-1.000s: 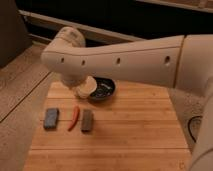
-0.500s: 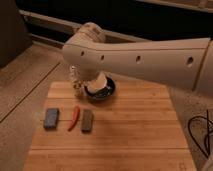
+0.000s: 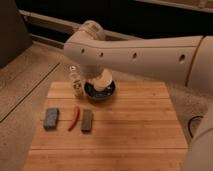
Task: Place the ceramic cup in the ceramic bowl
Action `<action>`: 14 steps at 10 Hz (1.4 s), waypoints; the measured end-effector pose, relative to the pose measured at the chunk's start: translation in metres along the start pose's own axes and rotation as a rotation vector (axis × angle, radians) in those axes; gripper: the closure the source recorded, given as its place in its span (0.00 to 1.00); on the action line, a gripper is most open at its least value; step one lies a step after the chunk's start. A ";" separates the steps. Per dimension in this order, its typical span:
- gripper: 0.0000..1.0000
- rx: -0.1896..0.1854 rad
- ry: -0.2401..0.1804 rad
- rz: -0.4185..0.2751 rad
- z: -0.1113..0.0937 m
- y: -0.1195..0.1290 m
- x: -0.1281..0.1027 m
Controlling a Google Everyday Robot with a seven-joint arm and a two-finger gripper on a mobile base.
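Above ceramic bowl point(image 3: 100, 92), end effector point(image 3: 98, 80) with ceramic cup point(image 3: 101, 80)

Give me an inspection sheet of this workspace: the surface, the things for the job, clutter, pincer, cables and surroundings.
Surface: wooden board on a speckled counter.
Job's things: white cup over the dark bowl at the board's far edge; whether it rests inside cannot be told.
Clutter: blue block, red chilli and grey block in a row; clear bottle left of the bowl.
Pincer: pincer hidden under the arm above the bowl, shut; grip on the cup cannot be told.
Cables: dark cable at the right edge.
Surroundings: dark wall behind.
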 end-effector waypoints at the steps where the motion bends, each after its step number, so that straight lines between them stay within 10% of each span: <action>1: 1.00 0.048 0.027 0.036 0.007 -0.029 -0.005; 4: 1.00 0.068 0.036 0.102 0.021 -0.056 -0.023; 10: 1.00 -0.104 -0.017 0.100 0.059 -0.024 -0.064; 14: 1.00 -0.180 0.042 0.037 0.098 0.002 -0.066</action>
